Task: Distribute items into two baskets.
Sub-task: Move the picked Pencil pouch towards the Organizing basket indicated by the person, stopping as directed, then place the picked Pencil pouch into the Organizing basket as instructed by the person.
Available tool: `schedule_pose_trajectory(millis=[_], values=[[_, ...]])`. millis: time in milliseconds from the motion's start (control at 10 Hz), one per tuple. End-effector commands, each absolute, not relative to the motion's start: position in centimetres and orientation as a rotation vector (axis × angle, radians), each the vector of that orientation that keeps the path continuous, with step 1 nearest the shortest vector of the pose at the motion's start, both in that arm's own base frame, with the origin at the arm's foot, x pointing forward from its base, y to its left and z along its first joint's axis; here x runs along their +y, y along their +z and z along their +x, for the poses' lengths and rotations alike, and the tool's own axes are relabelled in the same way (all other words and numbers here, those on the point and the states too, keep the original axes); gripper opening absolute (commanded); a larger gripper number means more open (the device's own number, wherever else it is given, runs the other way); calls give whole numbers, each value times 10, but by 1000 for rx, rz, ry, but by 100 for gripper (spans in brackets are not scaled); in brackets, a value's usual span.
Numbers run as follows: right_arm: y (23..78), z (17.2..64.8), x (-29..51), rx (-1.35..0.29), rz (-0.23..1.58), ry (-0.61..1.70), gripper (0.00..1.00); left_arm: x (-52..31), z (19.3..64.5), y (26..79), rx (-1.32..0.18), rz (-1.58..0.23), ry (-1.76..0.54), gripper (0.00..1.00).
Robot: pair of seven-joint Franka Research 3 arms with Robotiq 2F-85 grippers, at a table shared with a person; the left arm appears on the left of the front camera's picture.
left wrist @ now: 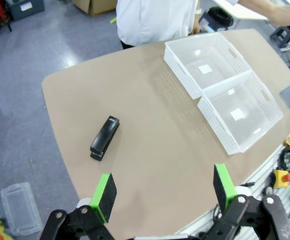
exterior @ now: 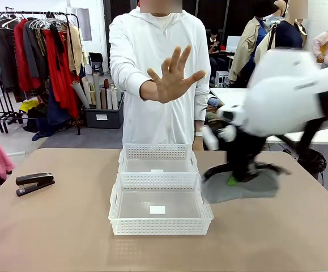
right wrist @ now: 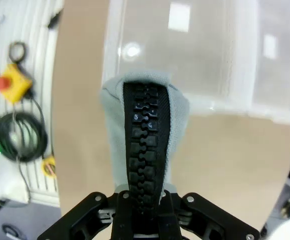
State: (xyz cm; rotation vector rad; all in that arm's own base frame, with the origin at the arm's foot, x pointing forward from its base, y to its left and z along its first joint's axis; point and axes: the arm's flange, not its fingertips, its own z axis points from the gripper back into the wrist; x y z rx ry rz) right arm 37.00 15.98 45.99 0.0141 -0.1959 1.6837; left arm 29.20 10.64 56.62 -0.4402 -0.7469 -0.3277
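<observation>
Your right gripper [right wrist: 145, 202] was clamped shut on the grey pouch [right wrist: 113, 145] by its black zipper [right wrist: 145, 140], the bag low beside the near basket [exterior: 159, 226]. You'd have wanted to lift it clear of that rim before swinging over. Your left gripper [left wrist: 162, 192] stood wide open and empty, well apart from the stapler [left wrist: 104, 138]. Blur hid whether the pouch touched the table [exterior: 67, 238].

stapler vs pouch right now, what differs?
The stapler is black and rigid; the pouch is grey and soft. The stapler lies untouched on the table at the robot's left; the pouch, right of the baskets, is clamped in the shut right gripper. Shared: both are outside the baskets.
</observation>
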Motion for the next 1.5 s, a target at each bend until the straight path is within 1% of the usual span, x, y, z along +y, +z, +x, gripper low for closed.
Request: schedule_pose_trajectory(millis=[0, 400, 500, 1400], values=[[487, 363, 98, -213, 5, 1706, 0, 106, 292, 566, -749, -443, -330, 100], [489, 371, 78, -232, 44, 1662, 0, 106, 292, 566, -749, -443, -330, 100], [494, 364, 69, -227, 30, 1648, 0, 106, 292, 566, -749, -443, -330, 100], [494, 364, 69, -227, 30, 1648, 0, 106, 292, 566, -749, -443, -330, 100]])
